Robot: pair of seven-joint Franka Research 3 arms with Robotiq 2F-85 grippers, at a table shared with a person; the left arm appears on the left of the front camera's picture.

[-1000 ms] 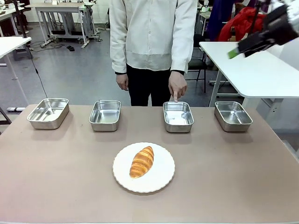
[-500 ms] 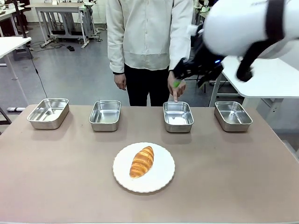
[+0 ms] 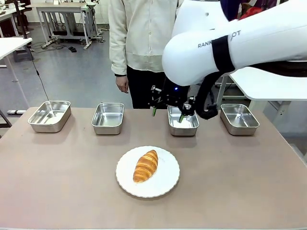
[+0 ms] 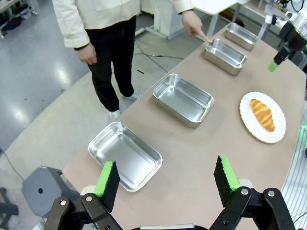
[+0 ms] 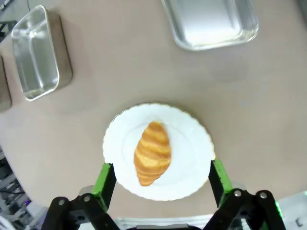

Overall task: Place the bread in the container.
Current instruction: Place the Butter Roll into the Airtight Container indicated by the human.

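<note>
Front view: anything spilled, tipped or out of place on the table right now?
Nothing stands out. The croissant lies whole on the plate, and the tray that a person's hand points at sits flat and upright.

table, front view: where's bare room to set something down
Bare tabletop lies left and right of the plate, out to the table's side edges. A bare strip runs between the plate and the row of trays. Crowded: the middle, with the croissant on the plate and the right gripper open above it.
</note>
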